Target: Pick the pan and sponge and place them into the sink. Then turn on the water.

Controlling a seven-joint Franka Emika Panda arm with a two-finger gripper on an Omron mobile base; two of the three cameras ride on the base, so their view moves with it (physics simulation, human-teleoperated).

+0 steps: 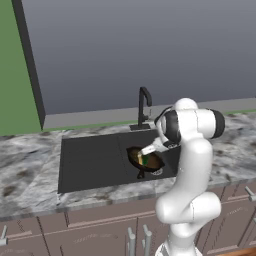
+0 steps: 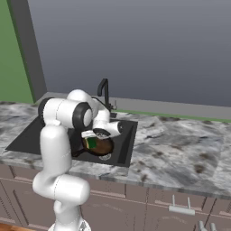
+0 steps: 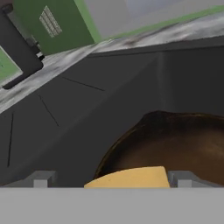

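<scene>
Sink: the large rectangular matte black sink (image 1: 90, 162) is set into the grey marbled stone counter (image 1: 30, 170); its flat drainboard lies at 9 o'clock of the deeper basin.
Faucet: the slim black gooseneck faucet (image 1: 144, 106) stands on the sink's back rim, at 12 o'clock of the pan.
Pan: the small round dark skillet with a reddish-brown inside (image 1: 147, 161) rests in the basin, its short black handle pointing toward 6 o'clock in the left base view.
Sponge: the small yellow block with a green scrub face (image 2: 91, 143) is over the pan's inside; in the hand view its yellow face (image 3: 131, 177) sits between the two finger tips.
Gripper: the two-finger gripper (image 1: 145, 156) hangs just above the pan, jaws narrowed around the sponge.
Arm: the white Franka arm with dark joints (image 1: 192, 150) bends over the sink's 3 o'clock side.
</scene>
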